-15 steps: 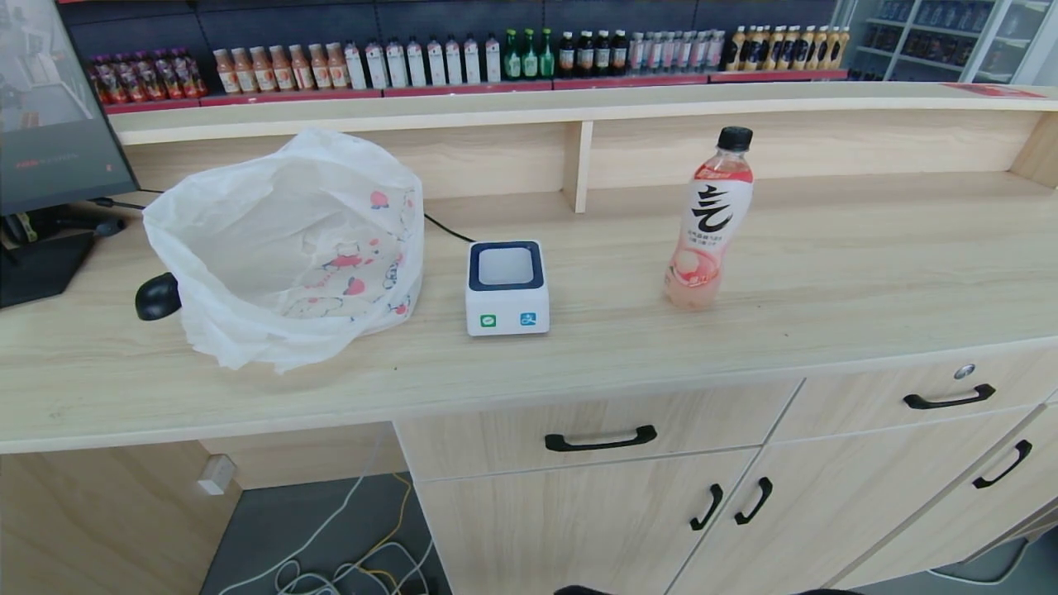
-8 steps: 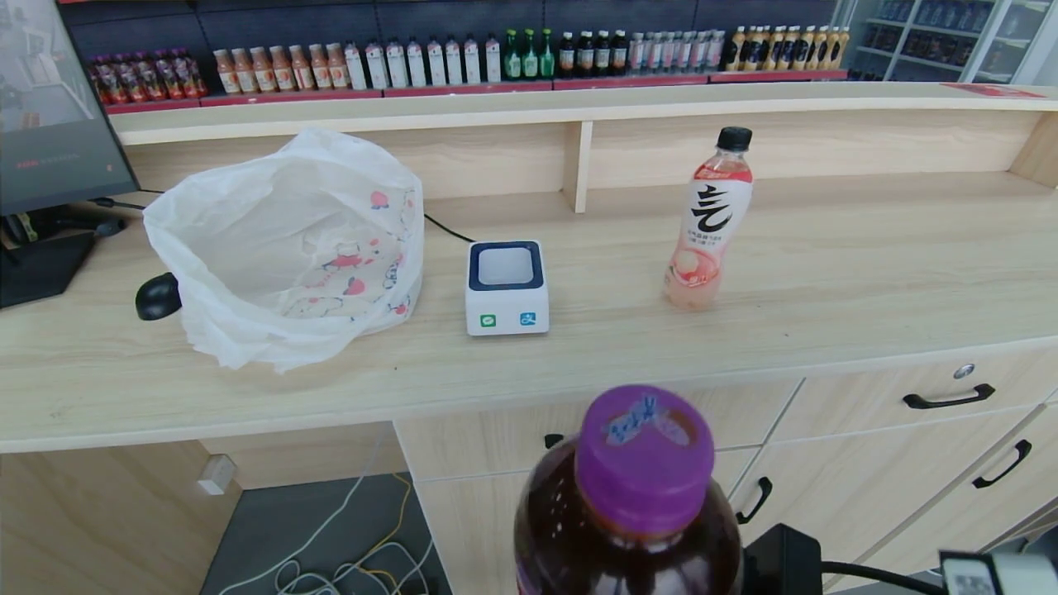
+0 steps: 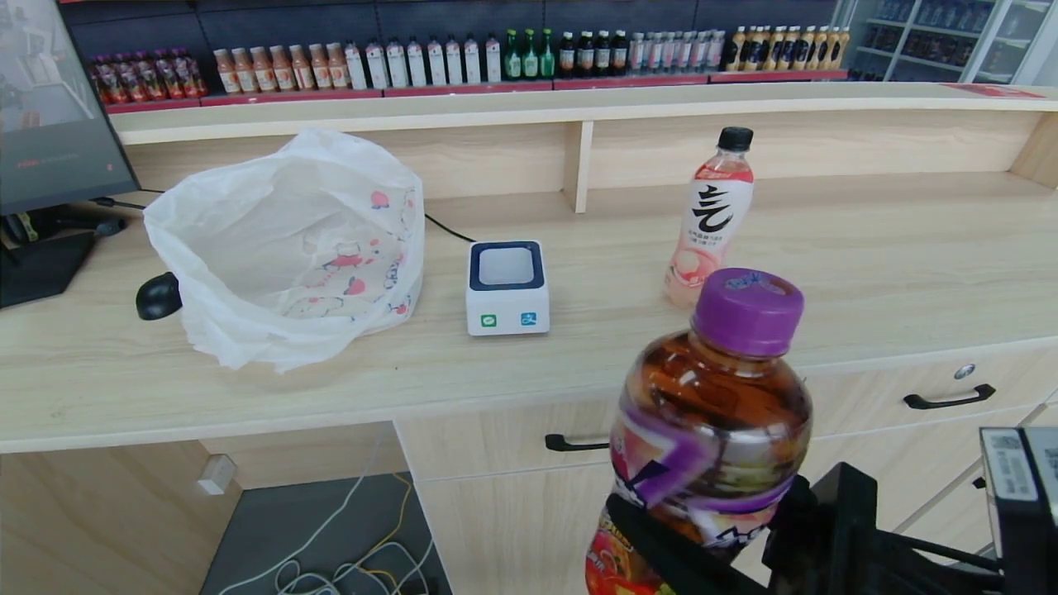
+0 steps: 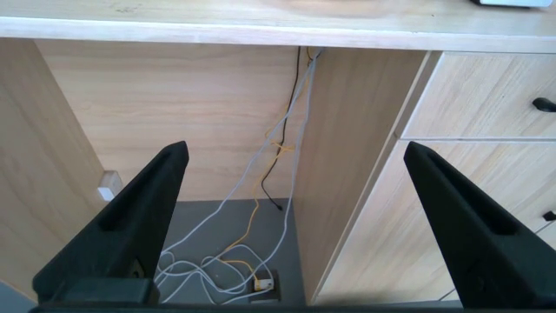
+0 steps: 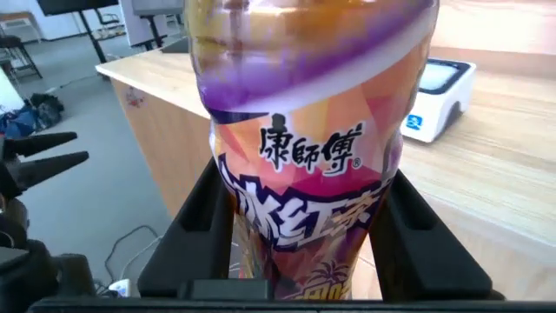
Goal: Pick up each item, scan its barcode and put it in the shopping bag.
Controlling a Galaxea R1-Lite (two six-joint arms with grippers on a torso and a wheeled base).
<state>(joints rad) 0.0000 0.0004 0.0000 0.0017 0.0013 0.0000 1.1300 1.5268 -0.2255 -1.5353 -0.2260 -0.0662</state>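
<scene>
The right gripper (image 3: 727, 537) pinches a tea bottle (image 3: 711, 430) around its lower half, one black finger (image 5: 201, 228) pressed to each side of the label. The bottle is held nearly upright in the air, in front of the counter (image 3: 868, 273) edge and above the drawers. It is clear plastic, rounded at the shoulder, filled with amber-brown drink, and closed with a purple cap (image 3: 748, 310). Its wrap is purple, orange and yellow with white lettering. On the counter stand a pink bottle (image 3: 709, 223) with a black cap, a white scanner (image 3: 506, 287) and an open white shopping bag (image 3: 289, 248). The left gripper (image 4: 295, 165) is spread wide and holds nothing, low before the cabinet, facing loose cables (image 4: 252, 252).
</scene>
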